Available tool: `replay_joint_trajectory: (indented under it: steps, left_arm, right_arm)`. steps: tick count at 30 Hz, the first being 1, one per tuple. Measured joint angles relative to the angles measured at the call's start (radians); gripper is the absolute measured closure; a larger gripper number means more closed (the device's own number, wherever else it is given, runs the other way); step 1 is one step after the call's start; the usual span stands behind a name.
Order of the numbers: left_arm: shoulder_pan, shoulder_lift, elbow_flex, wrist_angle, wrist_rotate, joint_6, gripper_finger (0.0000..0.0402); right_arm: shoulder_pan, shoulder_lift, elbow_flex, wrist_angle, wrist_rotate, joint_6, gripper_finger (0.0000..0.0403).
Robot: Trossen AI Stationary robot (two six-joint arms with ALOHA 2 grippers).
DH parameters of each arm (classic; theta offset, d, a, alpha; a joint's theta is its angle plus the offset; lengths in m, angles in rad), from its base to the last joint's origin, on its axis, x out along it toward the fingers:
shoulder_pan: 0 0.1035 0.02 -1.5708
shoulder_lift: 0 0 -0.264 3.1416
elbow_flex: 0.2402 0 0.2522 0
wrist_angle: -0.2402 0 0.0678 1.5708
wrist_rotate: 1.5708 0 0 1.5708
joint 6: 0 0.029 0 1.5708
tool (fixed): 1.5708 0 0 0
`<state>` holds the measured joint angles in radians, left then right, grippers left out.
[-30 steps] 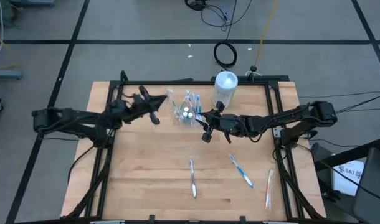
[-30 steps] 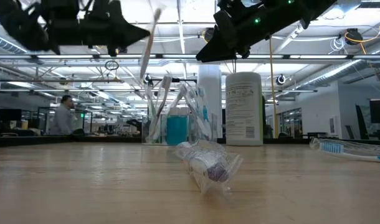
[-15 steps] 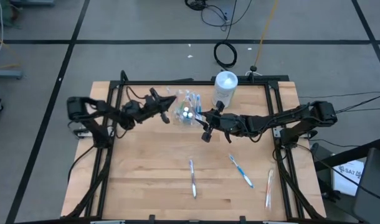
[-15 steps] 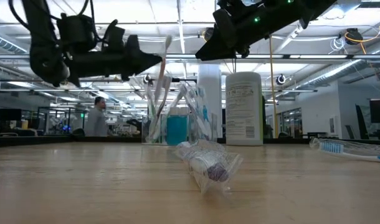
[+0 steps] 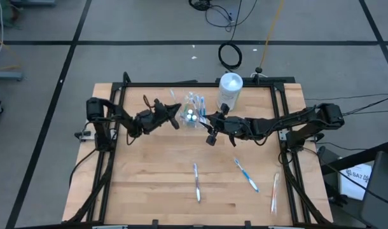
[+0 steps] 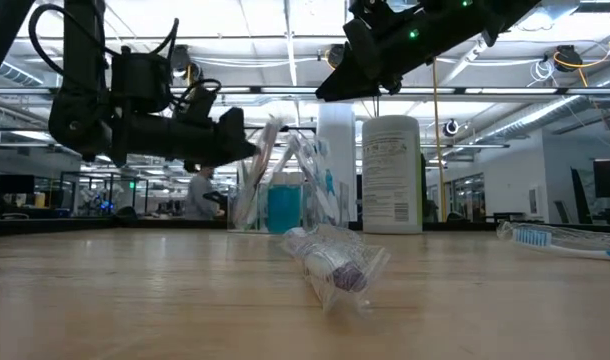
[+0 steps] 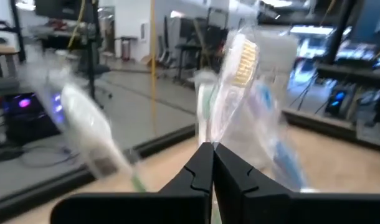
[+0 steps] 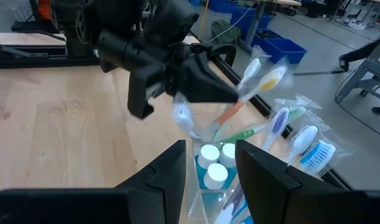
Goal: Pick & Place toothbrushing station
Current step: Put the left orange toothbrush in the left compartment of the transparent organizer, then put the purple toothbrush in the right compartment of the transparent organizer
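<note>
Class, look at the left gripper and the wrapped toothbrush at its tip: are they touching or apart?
Touching. In the left wrist view the left gripper is pinched shut on the wrapped toothbrush, which rises straight out from between its fingers.

The left tool (image 5: 175,117), pinching a wrapped toothbrush (image 7: 235,74), has moved right to the tumbler (image 5: 190,118).
</note>
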<state>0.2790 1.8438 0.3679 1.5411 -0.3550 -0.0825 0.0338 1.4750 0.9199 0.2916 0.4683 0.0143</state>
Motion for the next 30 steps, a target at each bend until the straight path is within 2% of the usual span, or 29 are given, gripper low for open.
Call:
replay_joint_trajectory:
  steps: [5, 9, 15, 19, 23, 27, 30]
  left_arm:
    - [-0.039, 0.004, 0.0, -0.123, -0.116, -0.001, 0.0385]
    - [-0.045, 0.004, 0.0, -0.185, -0.125, -0.001, 0.0383]
    - [-0.046, 0.004, 0.0, -0.193, -0.124, -0.01, 0.0382]
    - [-0.046, 0.004, 0.0, -0.19, -0.192, -0.01, 0.0377]
    - [-0.051, 0.004, 0.0, -0.19, -0.186, -0.019, 0.0349]
    - [-0.066, 0.004, 0.0, -0.19, -0.18, -0.004, 0.0303]
    - [-0.08, -0.01, -0.001, -0.193, -0.18, 0.028, 0.0265]
  right_arm:
    - [0.0, 0.0, 0.0, -0.006, -0.001, 0.0, 0.0273]
    - [0.0, 0.0, 0.0, -0.007, -0.001, 0.0, 0.0273]
    - [0.0, 0.0, 0.0, -0.007, -0.002, 0.037, 0.0273]
    - [0.001, 0.0, 0.0, -0.009, -0.002, 0.055, 0.0273]
    - [0.014, 0.0, 0.0, -0.06, 0.0, 0.037, 0.0271]
    - [0.036, 0.0, 0.0, -0.078, 0.0, 0.004, 0.0257]
    - [0.054, 0.0, 0.0, -0.08, -0.011, 0.047, 0.0238]
